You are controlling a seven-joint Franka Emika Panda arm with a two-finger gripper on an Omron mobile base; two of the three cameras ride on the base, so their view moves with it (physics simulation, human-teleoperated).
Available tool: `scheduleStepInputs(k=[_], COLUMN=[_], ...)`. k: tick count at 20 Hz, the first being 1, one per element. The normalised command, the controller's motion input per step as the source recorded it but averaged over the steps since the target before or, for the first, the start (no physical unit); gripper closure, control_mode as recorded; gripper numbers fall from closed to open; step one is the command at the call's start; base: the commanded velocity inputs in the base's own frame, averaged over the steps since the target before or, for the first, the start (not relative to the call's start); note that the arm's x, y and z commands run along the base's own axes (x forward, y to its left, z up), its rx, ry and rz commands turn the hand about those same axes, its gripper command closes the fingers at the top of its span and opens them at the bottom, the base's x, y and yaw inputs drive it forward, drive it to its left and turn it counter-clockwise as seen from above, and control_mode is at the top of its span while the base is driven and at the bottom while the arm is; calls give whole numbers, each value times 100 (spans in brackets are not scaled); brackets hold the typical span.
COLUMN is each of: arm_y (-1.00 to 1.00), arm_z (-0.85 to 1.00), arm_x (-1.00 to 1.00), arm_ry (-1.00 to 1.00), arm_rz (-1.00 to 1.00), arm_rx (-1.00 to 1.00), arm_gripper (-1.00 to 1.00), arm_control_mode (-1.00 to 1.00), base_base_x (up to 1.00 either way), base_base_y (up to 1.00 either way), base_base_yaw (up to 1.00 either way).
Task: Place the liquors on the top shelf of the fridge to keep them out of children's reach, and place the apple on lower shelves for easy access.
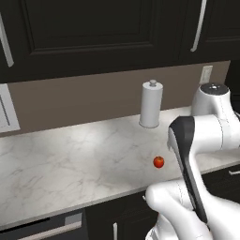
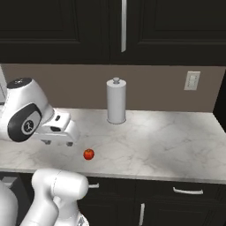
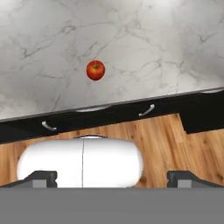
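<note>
Apple [image 1: 159, 162] sat loose on the marble tabletop [image 1: 70, 164], near the front edge, well apart from the paper towel roll [image 1: 151, 104] at the back wall. My jaws held nothing; the two tips stood wide apart at the hand view's bottom, high above the tabletop edge. Apple step wasn't done. No bottles or fridge visible from here, so I couldn't judge the liquor half. Apple pickup looked like the next job.
</note>
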Motion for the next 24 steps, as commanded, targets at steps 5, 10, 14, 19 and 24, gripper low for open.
scheduleStepInputs(k=[5, 10, 14, 19, 24], arm_y=[0, 0, 0, 0, 0], arm_z=[-55, -34, -19, -21, -33], arm_x=[10, 17, 21, 31, 37], arm_ry=[0, 0, 0, 0, 0], arm_rz=[-7, -2, 0, 0, 0], arm_rx=[6, 13, 8, 0, 0], arm_gripper=[-100, -100, -100, -100, -100], arm_control_mode=[-100, -100, -100, -100, -100], base_base_x=[0, 0, 0, 0, 0], base_base_y=[0, 0, 0, 0, 0], base_base_yaw=[0, 0, 0, 0, 0])
